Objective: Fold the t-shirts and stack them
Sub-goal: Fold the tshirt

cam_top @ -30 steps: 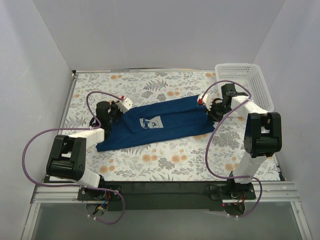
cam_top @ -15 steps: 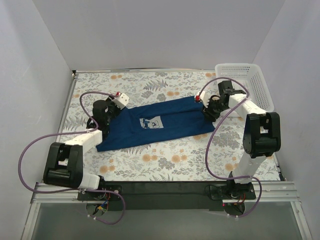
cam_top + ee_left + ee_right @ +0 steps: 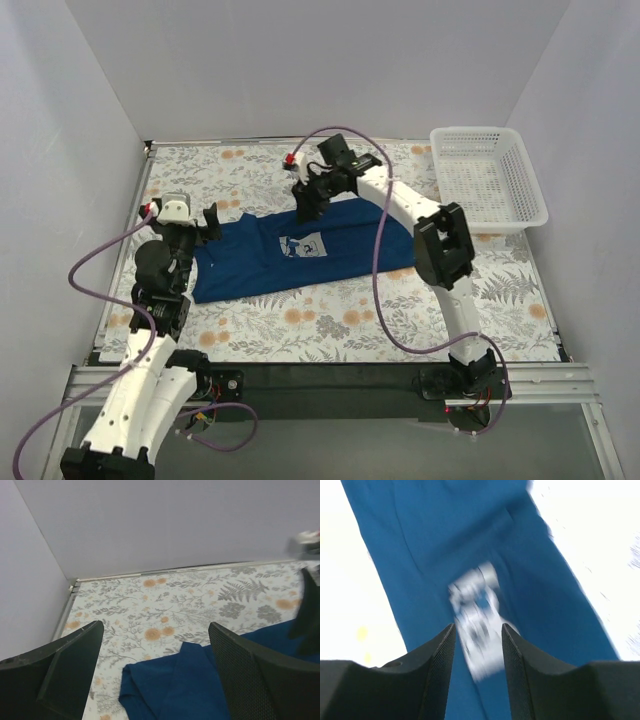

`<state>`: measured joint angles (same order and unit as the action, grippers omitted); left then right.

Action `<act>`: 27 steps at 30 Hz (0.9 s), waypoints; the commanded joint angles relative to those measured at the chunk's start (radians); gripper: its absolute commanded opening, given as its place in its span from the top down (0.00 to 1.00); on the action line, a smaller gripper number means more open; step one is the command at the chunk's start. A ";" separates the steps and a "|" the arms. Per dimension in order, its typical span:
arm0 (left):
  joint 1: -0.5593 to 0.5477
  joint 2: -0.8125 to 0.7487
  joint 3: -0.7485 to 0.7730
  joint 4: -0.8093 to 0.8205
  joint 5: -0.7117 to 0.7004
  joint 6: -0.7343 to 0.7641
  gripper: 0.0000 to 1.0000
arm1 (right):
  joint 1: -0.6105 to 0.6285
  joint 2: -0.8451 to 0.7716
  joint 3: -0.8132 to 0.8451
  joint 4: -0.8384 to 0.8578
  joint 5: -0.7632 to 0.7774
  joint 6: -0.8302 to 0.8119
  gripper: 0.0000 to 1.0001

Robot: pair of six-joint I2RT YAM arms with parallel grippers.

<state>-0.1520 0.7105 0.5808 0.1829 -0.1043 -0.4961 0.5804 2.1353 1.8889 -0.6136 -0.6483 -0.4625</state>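
Note:
One navy t-shirt (image 3: 330, 250) lies as a long folded band across the floral table, its pale square print (image 3: 303, 245) facing up. My left gripper (image 3: 206, 224) hangs just off the shirt's left end, open, with nothing between its fingers. In the left wrist view that gripper (image 3: 157, 665) frames the shirt's rumpled end (image 3: 175, 690). My right gripper (image 3: 305, 203) hovers over the shirt's far edge near the print. The right wrist view is blurred: the gripper (image 3: 478, 650) is open above the print (image 3: 475, 620), gripping nothing.
A white lattice basket (image 3: 490, 175) stands at the back right corner. Walls close in the table on the left, back and right. The left arm's purple cable (image 3: 95, 265) loops over the table's left side.
Both grippers opened and let go of the shirt's ends. The left arm drew back toward the left. The right arm swung left from the shirt's right end to above the print.

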 commanded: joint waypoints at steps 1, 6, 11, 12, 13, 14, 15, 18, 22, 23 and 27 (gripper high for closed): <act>0.005 -0.112 -0.036 -0.177 -0.034 -0.180 0.20 | 0.064 0.173 0.216 0.032 -0.065 0.381 0.59; 0.005 -0.261 -0.099 -0.269 -0.040 -0.223 0.20 | 0.125 0.238 0.252 0.170 0.004 0.505 0.59; 0.005 -0.385 -0.154 -0.299 -0.028 -0.262 0.20 | 0.139 0.316 0.309 0.241 0.058 0.574 0.60; 0.005 -0.393 -0.151 -0.303 -0.032 -0.262 0.20 | 0.144 0.328 0.315 0.247 0.062 0.581 0.60; 0.005 -0.393 -0.150 -0.304 -0.031 -0.265 0.20 | 0.145 0.346 0.320 0.255 0.065 0.585 0.61; 0.005 -0.391 -0.150 -0.306 -0.025 -0.263 0.20 | 0.148 0.356 0.329 0.268 0.065 0.599 0.61; 0.005 -0.378 -0.150 -0.303 -0.020 -0.262 0.20 | 0.148 0.373 0.335 0.275 0.065 0.604 0.61; 0.005 -0.365 -0.147 -0.303 -0.014 -0.259 0.20 | 0.159 0.402 0.355 0.291 0.073 0.614 0.61; 0.005 -0.367 -0.147 -0.301 -0.011 -0.259 0.20 | 0.162 0.431 0.374 0.317 0.075 0.637 0.62; 0.005 -0.365 -0.148 -0.303 -0.011 -0.257 0.20 | 0.162 0.436 0.375 0.321 0.075 0.639 0.62; 0.005 -0.364 -0.148 -0.298 -0.008 -0.257 0.20 | 0.164 0.452 0.381 0.331 0.076 0.647 0.63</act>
<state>-0.1520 0.3435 0.4248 -0.1127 -0.1192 -0.7490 0.7357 2.5801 2.2185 -0.3305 -0.5747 0.1623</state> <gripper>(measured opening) 0.802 0.373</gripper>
